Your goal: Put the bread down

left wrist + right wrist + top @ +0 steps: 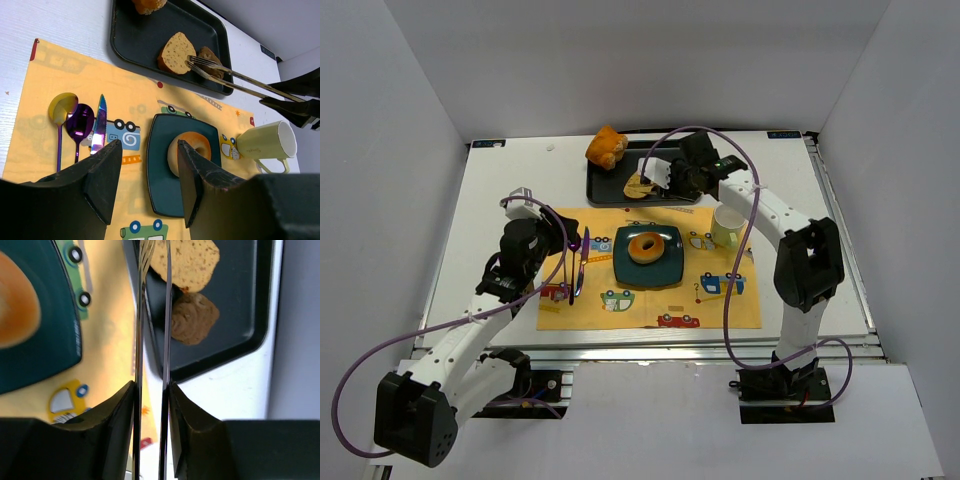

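Right end effector (151, 385) clamped on tongs (138, 340), tips at the speckled bread half (176, 52) on the tray (135, 45); left end effector (150, 150) open, farther off.

Bread: two – ring bagel (192, 147), frame centre; speckled half (176, 51), upper middle.
Spoons: two – gold spoon (62, 106), purple spoon (80, 122).
One each: knife (99, 125), plate (160, 165), tray (140, 35), mug (265, 142), placemat (40, 125), tongs (240, 80), orange pastry (606, 147), dark brown ball (210, 57).
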Motion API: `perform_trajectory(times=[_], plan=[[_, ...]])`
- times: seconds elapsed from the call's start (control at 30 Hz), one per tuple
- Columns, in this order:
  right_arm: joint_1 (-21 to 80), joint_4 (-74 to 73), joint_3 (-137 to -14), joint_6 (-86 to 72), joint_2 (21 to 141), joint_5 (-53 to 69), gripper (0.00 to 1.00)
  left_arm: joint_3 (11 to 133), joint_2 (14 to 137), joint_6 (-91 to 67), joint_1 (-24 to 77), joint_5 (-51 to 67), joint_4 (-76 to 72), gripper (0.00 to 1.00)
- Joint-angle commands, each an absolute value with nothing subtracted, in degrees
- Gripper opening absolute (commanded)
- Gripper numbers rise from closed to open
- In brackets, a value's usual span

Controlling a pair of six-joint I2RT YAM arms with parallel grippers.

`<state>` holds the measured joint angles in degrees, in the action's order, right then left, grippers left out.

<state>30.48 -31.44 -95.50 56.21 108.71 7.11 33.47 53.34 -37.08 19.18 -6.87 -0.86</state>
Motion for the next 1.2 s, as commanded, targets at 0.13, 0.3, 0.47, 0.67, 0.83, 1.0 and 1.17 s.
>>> perform_trajectory(times=[0.13, 0.3, 0.47, 0.67, 0.83, 1.0, 1.17], plan=[[30.06, -31.9, -98.62, 72.06, 107.05, 2.47, 0.37, 34.19, 53.17, -37.18, 18.9, -6.68, -2.2, 0.58], [30.06, -32.34, -96.34, 77.86, 107.23, 0.36, 0.39, 34.63, 53.26, -36.91, 18.9, -6.77, -2.02, 0.58], [29.71, -30.76, -94.04, 83.14, 107.22, -2.37, 0.41, 34.01, 52.65, -37.26, 18.9, -6.77, -2.11, 0.58], [29.53, -30.24, -94.13, 86.91, 107.93, -3.95, 0.43, 34.54, 52.82, -37.09, 18.9, -6.86, -1.93, 0.58], [29.53, -29.53, -94.66, 88.59, 108.72, -5.36, 0.44, 34.28, 52.56, -37.18, 18.9, -6.77, -2.11, 0.58], [29.71, -29.79, -94.22, 89.82, 109.6, -5.8, 0.44, 34.28, 52.03, -37.18, 18.9, -6.94, -1.67, 0.58], [29.71, -30.23, -94.22, 90.26, 110.3, -5.28, 0.45, 34.01, 51.77, -37.26, 18.9, -7.12, -1.58, 0.58]])
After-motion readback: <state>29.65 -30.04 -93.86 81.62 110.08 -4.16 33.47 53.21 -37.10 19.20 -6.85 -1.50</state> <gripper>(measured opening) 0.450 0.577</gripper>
